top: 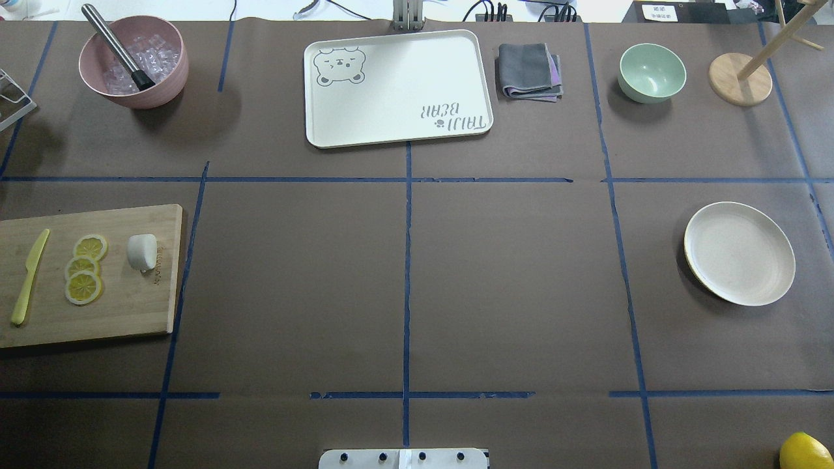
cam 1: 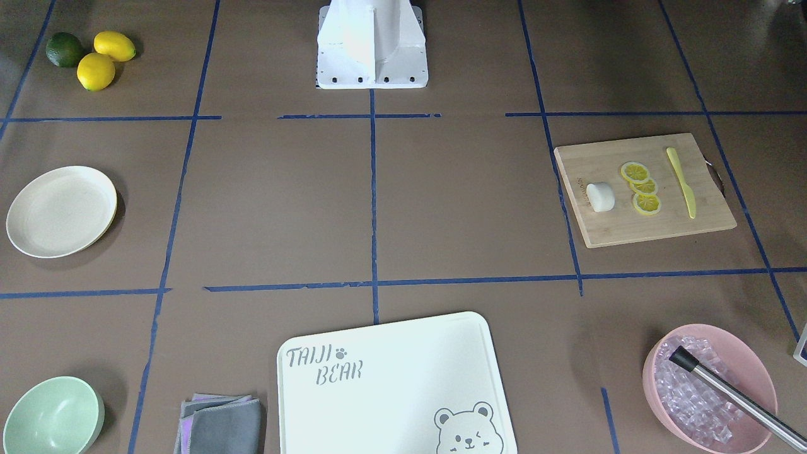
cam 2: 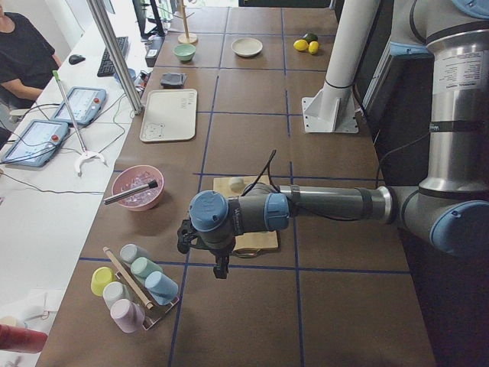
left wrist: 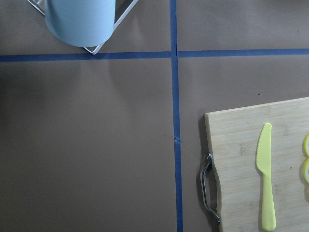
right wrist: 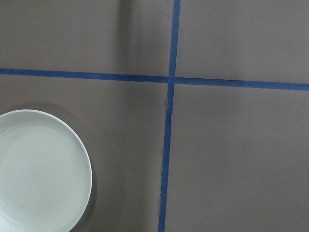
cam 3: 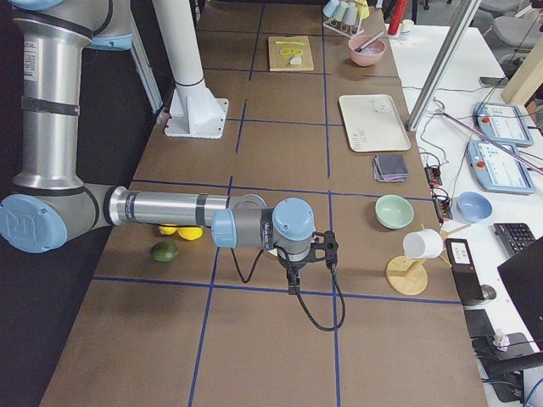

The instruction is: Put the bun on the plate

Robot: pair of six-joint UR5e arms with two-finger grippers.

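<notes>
The white bun [cam 1: 600,197] [top: 142,251] lies on a wooden cutting board [top: 124,306] on the robot's left side of the table, next to three lemon slices [top: 83,268]. The empty cream plate [cam 1: 61,211] [top: 739,253] sits far across on the right side, and part of it shows in the right wrist view [right wrist: 38,169]. My left gripper [cam 2: 221,269] hangs beyond the board's outer end, and my right gripper [cam 3: 293,284] hangs past the plate. Both show only in the side views, and they are open.
A yellow knife [left wrist: 266,179] lies on the board. At the table's far edge stand a pink bowl of ice [top: 133,62], a bear-printed board [top: 397,88], a folded cloth [top: 529,70] and a green bowl [top: 651,73]. Lemons [cam 1: 104,60] lie near the robot's base.
</notes>
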